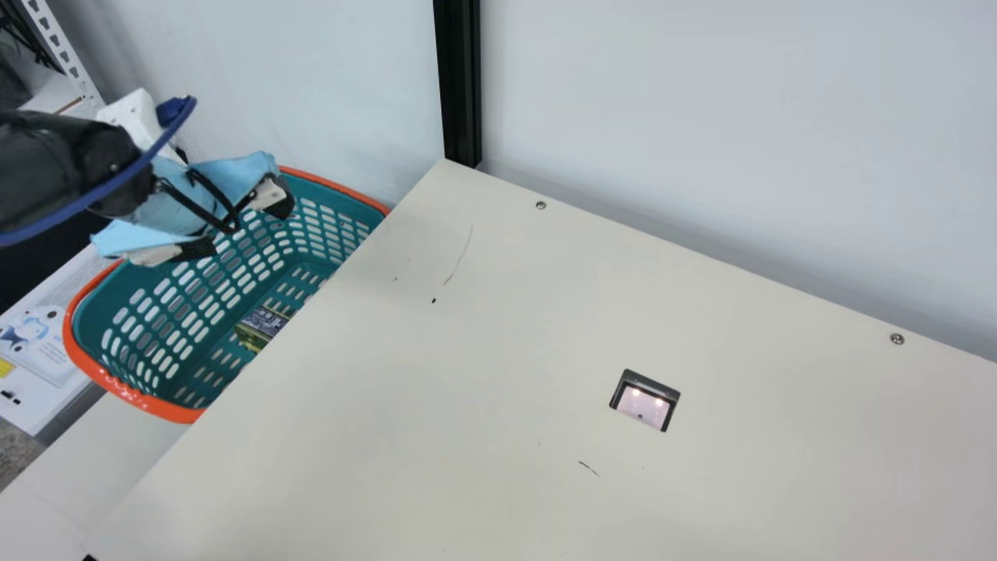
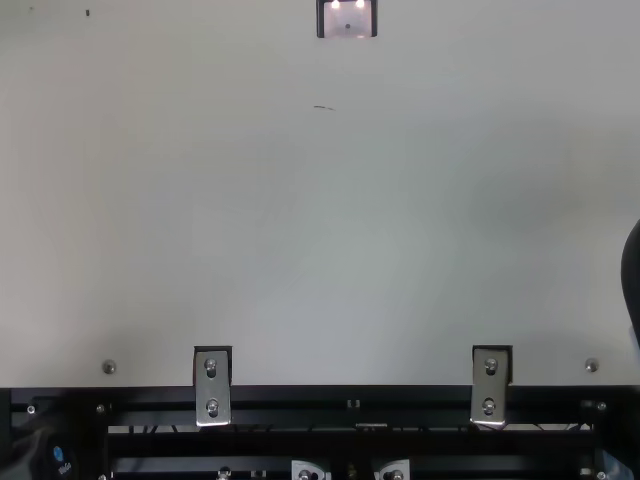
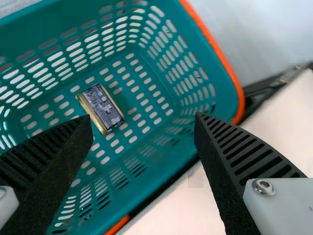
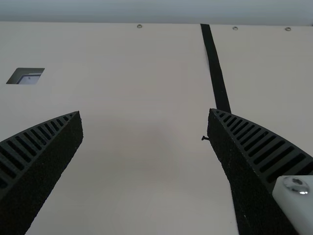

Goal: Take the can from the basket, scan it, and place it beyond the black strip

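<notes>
Two black ribbed fingers stood wide apart on the left gripper, with nothing held between them. Below their tips, down on the floor of the teal plastic basket with an orange rim, lay the squat, boxy can with a dark blue printed face and gold-coloured sides. It was apart from both fingers and off the middle of the gap, closer to the line of the finger farther from the cream table; the gripper needed a slight shift that way before going down. The can looked like thin metal, stiff and fairly light for its size if not full, its smooth sides apt to slip under a shallow hold. The better grip seemed to be across its two long gold sides, at mid-length, with the ribbed pads low and level and the printed face left free. A hard squeeze could have dented it, and a hold near one end might have let it swivel. The right gripper was also spread and empty above the table, with the flat black strip running just beside one finger and the dark-framed scanner window farther off, beyond the other finger.
</notes>
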